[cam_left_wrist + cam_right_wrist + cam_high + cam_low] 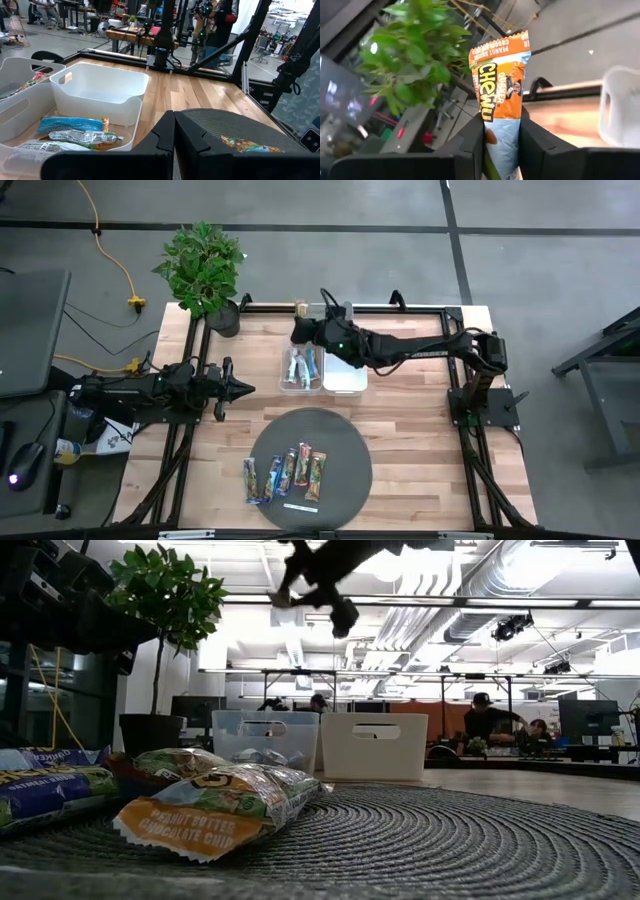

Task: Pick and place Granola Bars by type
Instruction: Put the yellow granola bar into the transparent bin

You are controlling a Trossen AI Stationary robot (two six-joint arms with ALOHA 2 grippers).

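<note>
My right gripper (501, 125) is shut on an orange-brown granola bar (500, 75), high above the table's far side just beyond the clear bin (301, 370); it also shows at the top of the low view (318, 582). Several granola bars (285, 472) lie flat on the round grey mat (340, 442), and more lie in the clear bin (75, 131). The white bin (345, 376) stands beside it. My left gripper (240, 388) waits shut at the table's left, level, touching nothing. My right gripper pinches the orange-brown bar between its two fingers (472, 137), on the two long side edges of the wrapper's lower part (501, 131). The bar lies along the fingers and sticks out past their tips, its crimped orange end (500, 44) free. It is lifted clear of table and bins.
A potted plant (205, 272) stands at the table's far left corner, close to the right gripper. A thin white label strip (300, 507) lies on the mat's near edge. People sit at desks in the room beyond the table.
</note>
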